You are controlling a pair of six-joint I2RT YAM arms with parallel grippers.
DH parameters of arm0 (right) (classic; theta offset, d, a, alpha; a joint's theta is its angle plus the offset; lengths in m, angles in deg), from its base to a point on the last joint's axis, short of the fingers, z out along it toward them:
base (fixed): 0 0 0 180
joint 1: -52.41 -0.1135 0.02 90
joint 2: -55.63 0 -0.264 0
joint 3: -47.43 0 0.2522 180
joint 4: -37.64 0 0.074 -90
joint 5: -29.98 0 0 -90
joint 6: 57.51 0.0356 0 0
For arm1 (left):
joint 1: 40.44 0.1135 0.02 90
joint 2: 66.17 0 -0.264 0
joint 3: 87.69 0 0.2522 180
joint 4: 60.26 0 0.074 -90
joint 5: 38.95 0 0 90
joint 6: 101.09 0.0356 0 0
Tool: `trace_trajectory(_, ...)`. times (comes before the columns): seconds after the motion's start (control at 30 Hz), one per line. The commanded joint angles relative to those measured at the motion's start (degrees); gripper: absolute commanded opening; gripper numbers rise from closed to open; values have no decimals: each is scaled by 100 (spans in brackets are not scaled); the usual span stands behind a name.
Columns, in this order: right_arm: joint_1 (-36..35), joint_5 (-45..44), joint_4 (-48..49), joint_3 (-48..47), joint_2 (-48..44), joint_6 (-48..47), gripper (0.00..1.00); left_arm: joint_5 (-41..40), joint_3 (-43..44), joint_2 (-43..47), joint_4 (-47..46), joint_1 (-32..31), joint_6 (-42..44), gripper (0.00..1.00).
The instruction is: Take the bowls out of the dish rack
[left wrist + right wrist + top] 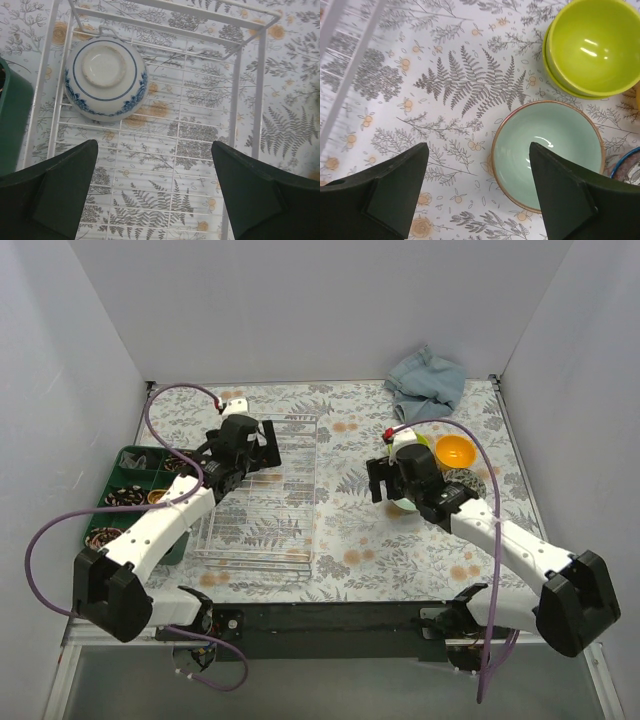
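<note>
The wire dish rack [255,558] stands left of centre. A blue-and-white bowl [105,77] lies upside down in its far left corner on the rack's wires [235,100]. My left gripper [245,448] hovers over that end, open and empty [155,195], with the bowl ahead of the left finger. My right gripper [395,485] is open and empty [479,195] above the table, with a pale green bowl [547,150] upright under its right finger. Two stacked lime green bowls [592,45] stand beyond it. An orange bowl [453,451] and a patterned bowl [466,483] stand to the right.
A dark green compartment tray [135,485] with small items stands left of the rack. A crumpled denim cloth [427,380] lies at the back right. The rack's right edge [340,75] shows at the top left of the right wrist view. White walls enclose the table.
</note>
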Motion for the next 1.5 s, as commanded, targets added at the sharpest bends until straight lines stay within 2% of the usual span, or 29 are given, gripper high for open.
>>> trace_trajectory(0.0, -11, 117, -83, 69, -648, 109, 92, -339, 537, -346, 235, 54, 400, 98)
trace_trajectory(0.17, -20, 20, -180, 306, -1308, 127, 98, -445, 907, -777, 411, 54, 917, 98)
trace_trajectory(0.43, -20, -244, -338, 605, -2161, 66, 99, -1059, 1689, -1690, 841, -7, 1639, 98)
trace_trajectory(0.67, -20, -270, -514, 728, -2433, -128, 99, -1727, 2208, -2621, 1316, -227, 1596, 98)
trace_trajectory(0.87, -20, -218, -619, 807, -2530, -250, 99, -2035, 2402, -3193, 1351, -297, 1727, 97)
trace_trajectory(1.23, -11, -112, -716, 939, -2644, -330, 99, -2826, 2701, -3985, 1246, -420, 2219, 93)
trace_trajectory(1.47, -2, -77, -751, 983, -2662, -339, 99, -3020, 2684, -4293, 1220, -473, 2290, 93)
